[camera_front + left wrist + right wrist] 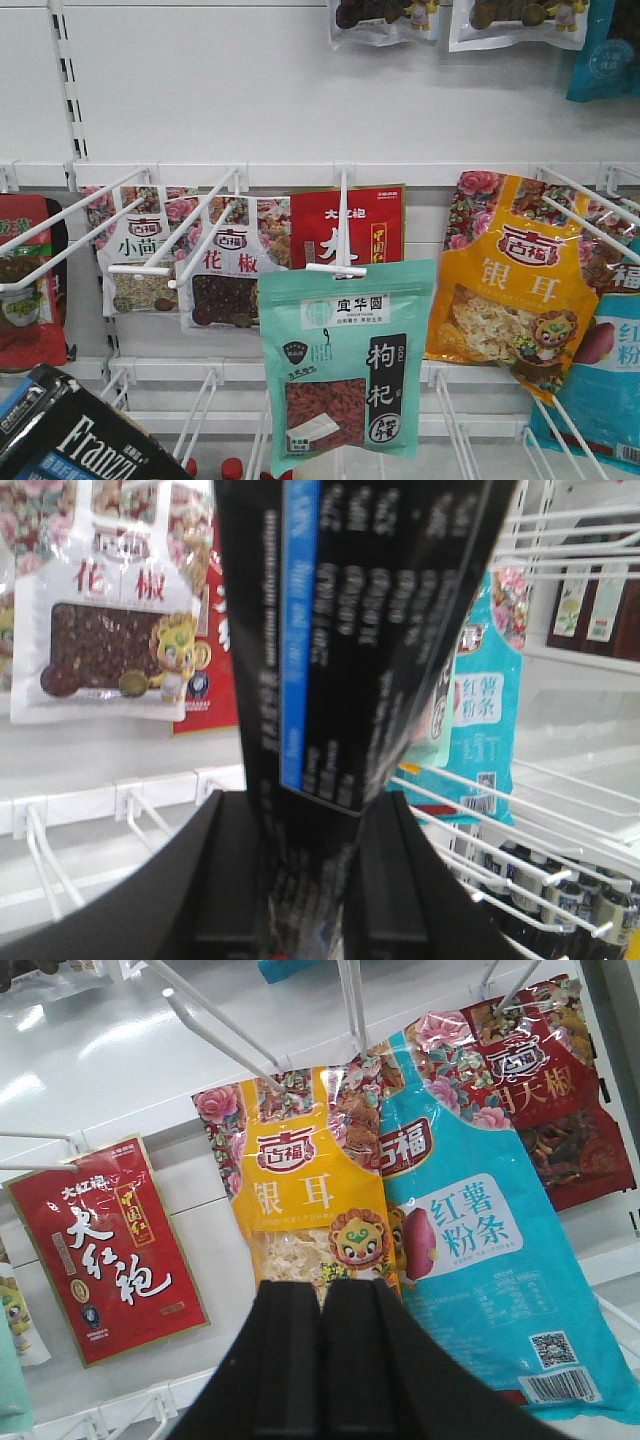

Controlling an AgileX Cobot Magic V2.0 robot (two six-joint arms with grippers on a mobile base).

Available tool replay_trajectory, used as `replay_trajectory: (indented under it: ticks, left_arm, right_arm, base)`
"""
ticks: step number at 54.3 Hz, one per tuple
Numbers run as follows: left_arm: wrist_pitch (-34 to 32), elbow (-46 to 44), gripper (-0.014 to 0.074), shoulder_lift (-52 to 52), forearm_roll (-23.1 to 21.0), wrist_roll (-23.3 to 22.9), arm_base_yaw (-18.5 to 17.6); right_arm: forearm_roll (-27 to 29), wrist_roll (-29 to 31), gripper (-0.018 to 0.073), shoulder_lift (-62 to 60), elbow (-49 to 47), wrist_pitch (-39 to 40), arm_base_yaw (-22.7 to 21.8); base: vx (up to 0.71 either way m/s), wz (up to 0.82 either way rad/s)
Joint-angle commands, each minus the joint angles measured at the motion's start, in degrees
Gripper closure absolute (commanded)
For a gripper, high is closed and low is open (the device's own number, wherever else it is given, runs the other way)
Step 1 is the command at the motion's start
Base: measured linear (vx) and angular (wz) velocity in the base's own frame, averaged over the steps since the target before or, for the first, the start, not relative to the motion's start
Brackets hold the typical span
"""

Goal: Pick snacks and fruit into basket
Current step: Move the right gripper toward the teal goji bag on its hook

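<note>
We see the black packet (350, 650), lettered "Franzz", standing tilted between the fingers of the left end effector (310, 825), which is clenched on its lower end. In the front view the packet shows only at the bottom left corner.

The mint-green pouch (350, 370), with its window of red berries, hangs at the tip of a white hook (340, 225) in the middle of the rack. The red pouch (345, 225) hangs behind it on the same hook, and the orange-yellow pouch (510, 280) is just to its right.

The right end effector (325, 1305) has its fingers pressed together with nothing between them. In its wrist view it sits before the orange-yellow pouch and a blue pouch (480, 1230).
</note>
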State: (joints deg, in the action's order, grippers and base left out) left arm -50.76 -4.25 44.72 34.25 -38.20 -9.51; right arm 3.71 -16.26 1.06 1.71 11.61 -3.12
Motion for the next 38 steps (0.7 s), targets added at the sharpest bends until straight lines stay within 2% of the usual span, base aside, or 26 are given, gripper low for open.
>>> replay_trajectory:
  ticks: [1, 7, 22, 38]
  left_arm:
    - [-4.84, -1.45, 0.0596, -1.9, -2.84, 0.06, -0.31]
    - [-1.98, -1.45, 0.0596, -5.88, -2.84, -0.6, -0.31]
    - [11.33, -1.45, 0.0596, -16.44, -2.78, -0.9, -0.31]
    - [12.98, -1.45, 0.0596, -18.0, -2.83, -0.81, -0.31]
  right_arm:
    - [-0.45, 0.41, 0.0568, 0.5, 0.32, 4.32, -0.07]
    - [-0.45, 0.41, 0.0568, 0.5, 0.32, 4.3, -0.07]
    - [-0.45, 0.36, 0.0568, 0.5, 0.32, 3.84, -0.07]
    - [-0.45, 0.18, 0.0564, 0.5, 0.32, 4.24, -0.07]
  base:
    - [0.0, 0.0]
    - [0.0, 0.0]
    - [0.0, 0.0]
    - [0.0, 0.0]
